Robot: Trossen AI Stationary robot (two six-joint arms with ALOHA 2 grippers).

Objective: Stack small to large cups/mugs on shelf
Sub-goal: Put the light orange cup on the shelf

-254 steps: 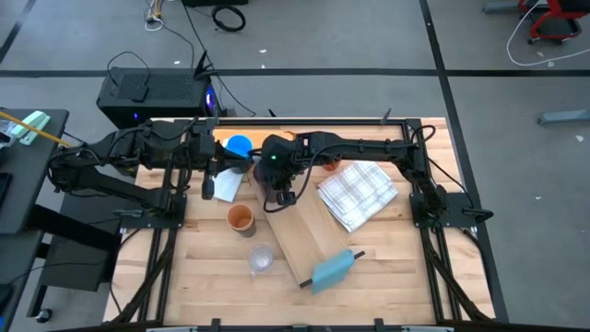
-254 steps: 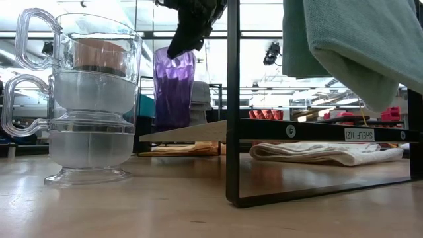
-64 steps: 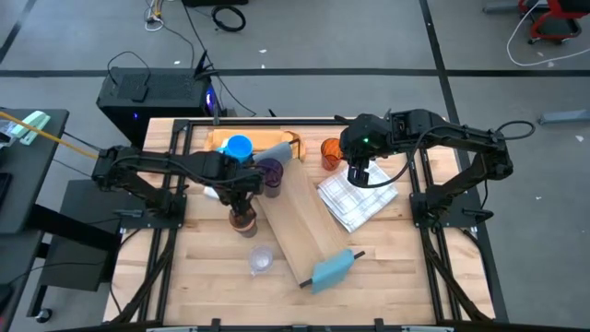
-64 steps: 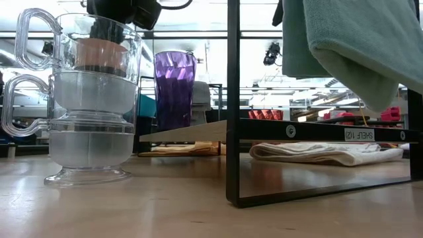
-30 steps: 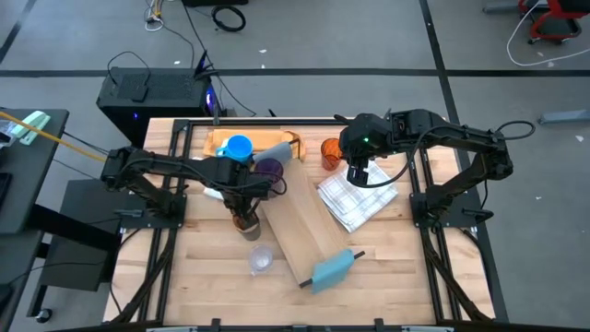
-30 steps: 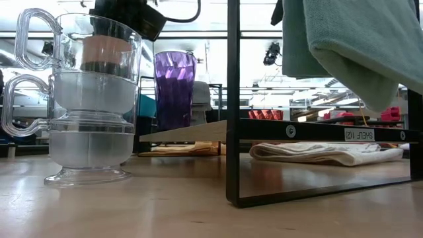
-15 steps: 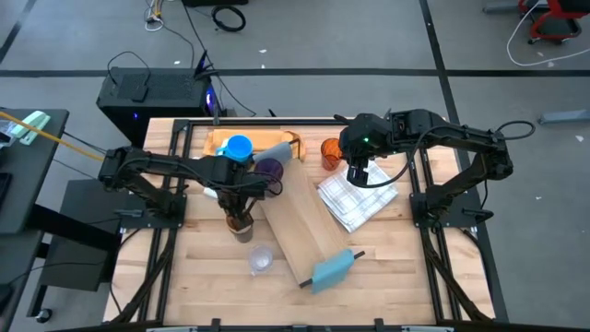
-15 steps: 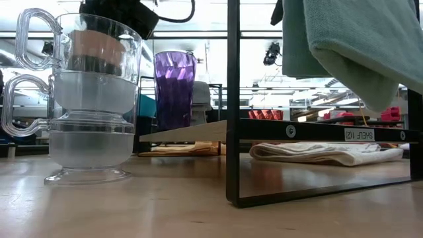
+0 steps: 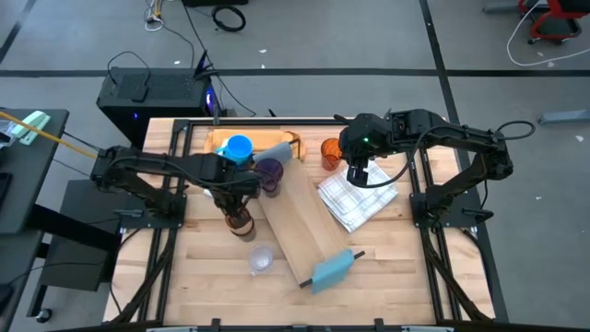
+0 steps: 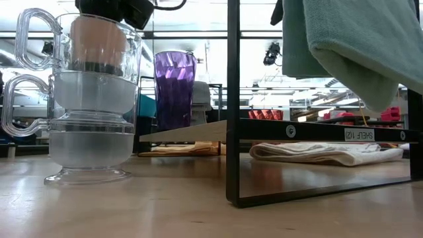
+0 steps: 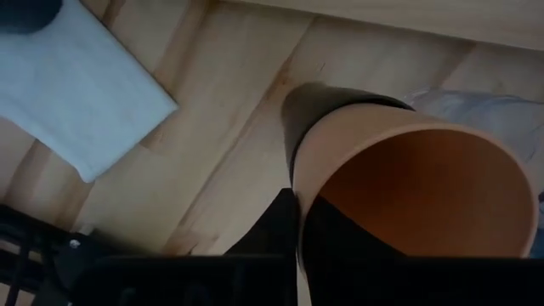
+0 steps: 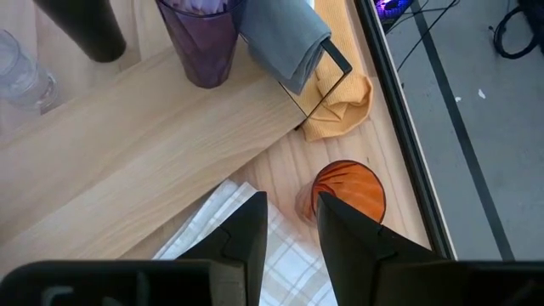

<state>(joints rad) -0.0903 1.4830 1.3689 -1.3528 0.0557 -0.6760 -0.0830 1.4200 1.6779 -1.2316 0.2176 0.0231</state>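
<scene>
My left gripper (image 9: 241, 205) pinches the orange cup's (image 11: 408, 183) rim, lifting it toward the shelf (image 9: 304, 226). My right gripper (image 12: 289, 223) waits part-open above another orange cup (image 12: 347, 192).

We noted two matte-black jointed arms, black cables looped alongside; a green light glowed on the right arm's wrist.

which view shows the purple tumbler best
The low view: the purple tumbler stands side-on, its whole faceted wall visible above the shelf. The high view gives only its rim from above, next to the left arm. The right wrist view crops its top. The left wrist view misses it.
</scene>
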